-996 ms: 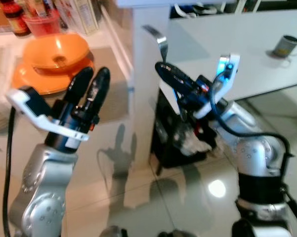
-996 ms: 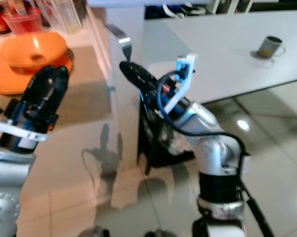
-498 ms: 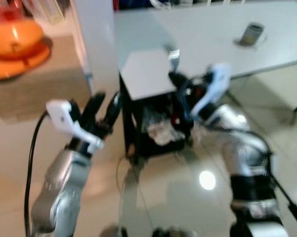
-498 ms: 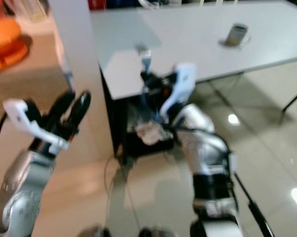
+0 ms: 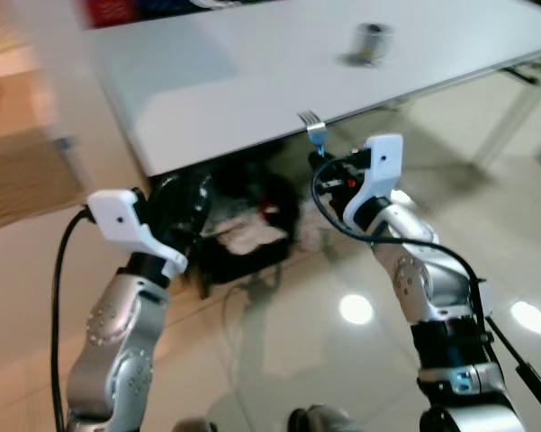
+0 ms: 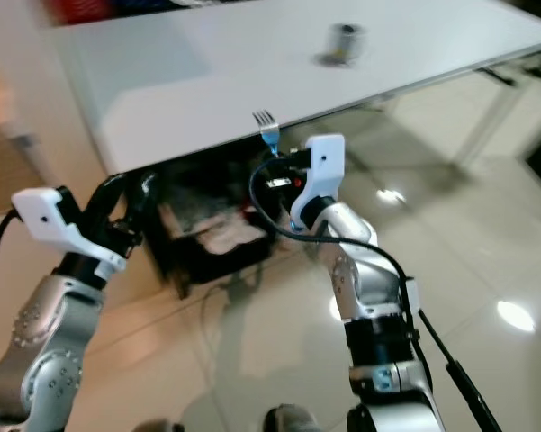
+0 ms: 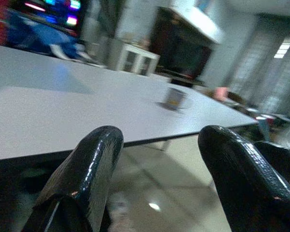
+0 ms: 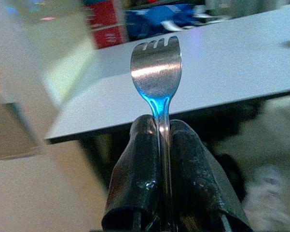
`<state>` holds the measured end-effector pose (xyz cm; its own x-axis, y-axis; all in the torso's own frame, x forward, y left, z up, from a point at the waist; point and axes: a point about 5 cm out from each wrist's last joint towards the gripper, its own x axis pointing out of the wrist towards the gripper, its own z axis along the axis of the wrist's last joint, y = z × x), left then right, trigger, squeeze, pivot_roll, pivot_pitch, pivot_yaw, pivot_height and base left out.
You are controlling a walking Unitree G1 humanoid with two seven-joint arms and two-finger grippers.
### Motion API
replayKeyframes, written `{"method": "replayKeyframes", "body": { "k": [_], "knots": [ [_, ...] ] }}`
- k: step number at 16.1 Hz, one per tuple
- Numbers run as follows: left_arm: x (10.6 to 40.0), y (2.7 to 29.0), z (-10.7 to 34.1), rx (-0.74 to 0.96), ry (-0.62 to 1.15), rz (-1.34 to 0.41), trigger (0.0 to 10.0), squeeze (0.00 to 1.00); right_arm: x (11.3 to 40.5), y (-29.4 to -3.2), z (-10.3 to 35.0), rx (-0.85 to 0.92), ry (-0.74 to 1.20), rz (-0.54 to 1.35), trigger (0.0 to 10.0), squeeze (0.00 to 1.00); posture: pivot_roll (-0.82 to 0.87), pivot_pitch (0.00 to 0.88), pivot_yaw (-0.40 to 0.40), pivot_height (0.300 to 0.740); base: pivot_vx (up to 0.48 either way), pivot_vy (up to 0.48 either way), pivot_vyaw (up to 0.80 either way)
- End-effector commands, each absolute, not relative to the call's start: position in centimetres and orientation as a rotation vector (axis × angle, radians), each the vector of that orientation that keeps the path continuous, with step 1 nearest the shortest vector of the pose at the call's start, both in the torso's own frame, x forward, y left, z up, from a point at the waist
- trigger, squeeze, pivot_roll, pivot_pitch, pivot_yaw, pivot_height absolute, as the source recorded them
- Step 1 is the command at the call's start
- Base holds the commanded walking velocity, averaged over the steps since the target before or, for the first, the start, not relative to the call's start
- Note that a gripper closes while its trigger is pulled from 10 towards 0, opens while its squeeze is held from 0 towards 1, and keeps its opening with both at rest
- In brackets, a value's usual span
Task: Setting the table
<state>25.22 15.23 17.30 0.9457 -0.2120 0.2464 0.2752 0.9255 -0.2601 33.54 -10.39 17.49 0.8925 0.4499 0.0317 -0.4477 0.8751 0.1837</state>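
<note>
My right gripper (image 5: pixel 324 167) is shut on the handle of a silver fork (image 5: pixel 311 124), which is held about level with its tines forward. The fork sits just in front of the near edge of a long white table (image 5: pixel 252 81). In the right wrist view the fork (image 8: pixel 157 63) extends from between the two black fingers (image 8: pixel 135 159). A grey mug (image 5: pixel 371 40) stands far back on the table. My left gripper (image 5: pixel 184 191) is open and holds nothing, low by the table's near left end; its wrist view looks across the tabletop to the mug (image 7: pixel 173 98).
A black crate (image 5: pixel 243 241) with white cloth and other items sits on the floor under the table. Table legs (image 5: pixel 513 99) stand at the right. A beige counter edge (image 5: pixel 27 171) lies at the far left. Glossy tiled floor spreads below and to the right.
The camera has swung right: the counter with the orange bowls has almost left the picture and the white table has come nearer. The right gripper still holds the fork; the left arm is lower.
</note>
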Motion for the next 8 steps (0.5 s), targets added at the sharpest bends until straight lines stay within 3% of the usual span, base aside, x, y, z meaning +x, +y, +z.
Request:
{"method": "replayKeyframes", "body": {
  "k": [1,2,8],
  "knots": [
    [25.22,15.08,17.17,-0.271,-0.216,-0.259,10.0,0.0,33.6,-10.28,17.31,0.174,0.013,0.456,10.0,0.0,-0.09,0.116,-0.019,0.74,0.48,0.0,-0.64],
    [25.23,14.94,17.16,-0.267,-0.217,-0.266,10.0,0.0,33.62,-10.32,17.21,0.177,0.008,0.447,10.0,0.0,-0.09,0.114,-0.018,0.74,0.48,0.0,-0.56],
    [25.37,14.42,17.37,-0.245,-0.229,-0.305,10.0,0.0,33.64,-9.95,17.31,0.189,-0.01,0.489,10.0,0.0,-0.09,0.102,-0.022,0.74,0.48,0.0,0.0]
  ]
}}
